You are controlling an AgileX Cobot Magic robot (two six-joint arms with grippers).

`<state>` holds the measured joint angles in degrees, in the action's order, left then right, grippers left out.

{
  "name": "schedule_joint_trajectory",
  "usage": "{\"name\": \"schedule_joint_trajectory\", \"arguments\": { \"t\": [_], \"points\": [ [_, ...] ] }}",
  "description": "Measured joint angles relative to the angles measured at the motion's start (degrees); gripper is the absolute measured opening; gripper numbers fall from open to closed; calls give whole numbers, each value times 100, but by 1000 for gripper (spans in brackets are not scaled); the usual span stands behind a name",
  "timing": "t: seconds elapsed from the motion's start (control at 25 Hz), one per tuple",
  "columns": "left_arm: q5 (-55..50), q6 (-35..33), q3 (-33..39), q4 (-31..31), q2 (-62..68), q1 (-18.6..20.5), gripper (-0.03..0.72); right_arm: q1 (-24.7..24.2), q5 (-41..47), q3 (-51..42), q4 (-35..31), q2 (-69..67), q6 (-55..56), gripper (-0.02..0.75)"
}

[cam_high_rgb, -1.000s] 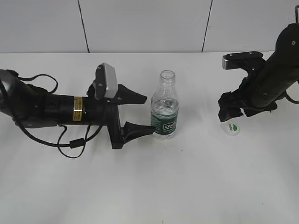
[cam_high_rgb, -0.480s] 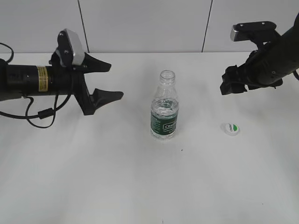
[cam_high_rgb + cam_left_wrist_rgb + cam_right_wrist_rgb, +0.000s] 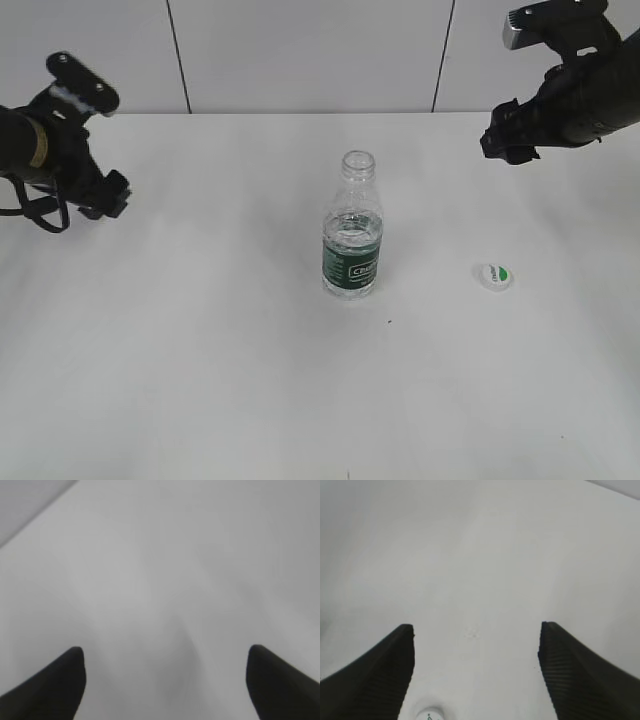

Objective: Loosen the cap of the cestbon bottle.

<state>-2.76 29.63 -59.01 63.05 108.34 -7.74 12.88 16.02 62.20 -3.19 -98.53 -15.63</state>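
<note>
A lab-like test bench: plain white table [image 3: 200, 400] against a bare white panelled wall [image 3: 300, 50].

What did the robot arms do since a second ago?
Both pulled away. The left gripper let go of the cestbon bottle and backed off left; the right gripper lifted up and back from the cap. Bottle and cap stayed put, both grippers open.

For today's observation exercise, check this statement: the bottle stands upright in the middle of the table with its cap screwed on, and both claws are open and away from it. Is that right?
Not quite. The cap is off, lying on the table to the right of the bottle, whose mouth is open, as the exterior view shows. The rest holds: the bottle stands upright and the left claw and right claw are open and away from it.
</note>
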Motion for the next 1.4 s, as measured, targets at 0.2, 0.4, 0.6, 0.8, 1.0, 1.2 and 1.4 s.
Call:
{"name": "schedule_joint_trajectory", "arguments": {
  "t": [0.2, 0.4, 0.6, 0.8, 1.0, 1.2, 1.4],
  "points": [
    [-1738, -150, -106, -1282, -180, 12, 589, 0, -85, 0, 263, 7, 0, 591],
    [-2903, -1391, -523, -3070, -437, 12, 589, 0, -21, 0, 319, 82, 53, 591],
    [-4342, -2250, -1232, -4079, -453, 12, 589, 0, 971, 481, 392, 200, 427, 591],
    [-5247, -2396, -1756, -4632, -497, 40, 589, 0, 2659, 1213, 701, 200, 737, 591],
    [-5662, -2509, -1821, -5013, -789, 78, 589, -90, 3944, 1756, 681, 217, 756, 590],
    [-5895, -2567, -1821, -5055, -1056, 78, 589, -533, 4832, 1962, 592, 224, 758, 591],
    [-6079, -2611, -1821, -5068, -1291, 78, 589, -962, 5300, 1978, 554, 260, 749, 591]
  ]
}}
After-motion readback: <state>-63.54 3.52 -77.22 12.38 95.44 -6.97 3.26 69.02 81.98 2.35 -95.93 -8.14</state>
